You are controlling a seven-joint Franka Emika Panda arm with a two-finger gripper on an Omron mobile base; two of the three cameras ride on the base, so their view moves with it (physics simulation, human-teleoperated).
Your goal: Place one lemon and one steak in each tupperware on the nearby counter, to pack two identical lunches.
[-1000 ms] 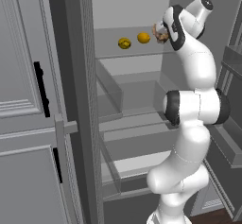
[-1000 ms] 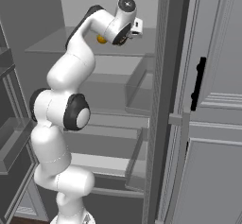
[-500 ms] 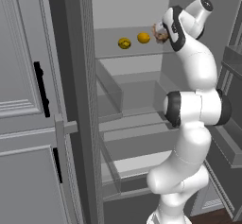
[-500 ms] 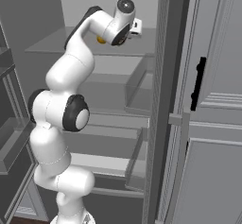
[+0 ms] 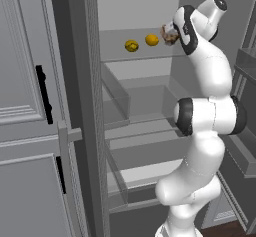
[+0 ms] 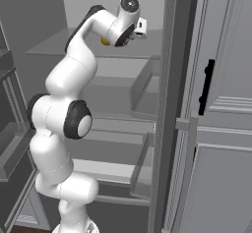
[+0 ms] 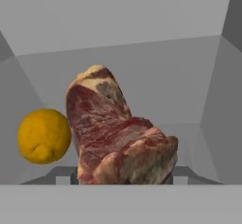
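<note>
My fingers [image 7: 124,180] grasp the steak [image 7: 118,138] at its near end; soft, slippery meat; lemon [image 7: 43,135] at nine o'clock.

On the fridge's upper shelf [image 5: 115,56], two lemons [image 5: 131,45] [image 5: 152,39] lie side by side; the steak [image 5: 169,36] sits just right of them.

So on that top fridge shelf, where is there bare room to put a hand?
Free: the grey shelf left of the dull yellow lemon, out to the wall. Crowded: the right end, where the orange-yellow lemon, brownish-red steak and gripper bunch together.
</note>
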